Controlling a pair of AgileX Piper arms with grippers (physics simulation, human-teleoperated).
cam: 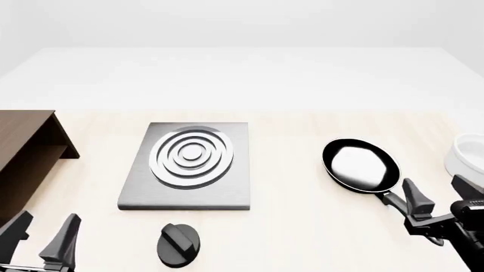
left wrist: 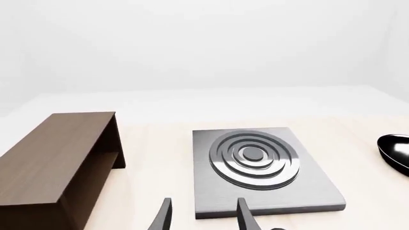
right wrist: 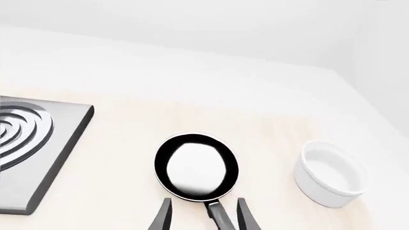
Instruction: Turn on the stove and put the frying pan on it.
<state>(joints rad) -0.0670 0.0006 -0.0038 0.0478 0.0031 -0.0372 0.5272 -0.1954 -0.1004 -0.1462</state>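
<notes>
The stove [cam: 189, 164] is a flat grey slab with silver rings, left of centre in the front view. Its black knob [cam: 179, 245] lies on the table just in front of it. The frying pan [cam: 361, 166] sits on the table to the stove's right, with its thin handle [cam: 391, 199] pointing toward my right gripper [cam: 441, 195]. In the right wrist view that gripper [right wrist: 204, 218] is open, with the handle [right wrist: 217, 215] between its fingers and not clamped. My left gripper [cam: 39, 235] is open and empty at the front left, well left of the knob. It faces the stove [left wrist: 255, 158].
A dark brown wooden cabinet [cam: 26, 153] stands at the left edge of the table. A white bowl [cam: 468, 153] stands to the right of the pan and also shows in the right wrist view [right wrist: 330, 173]. The pan's rim [left wrist: 396, 151] shows in the left wrist view.
</notes>
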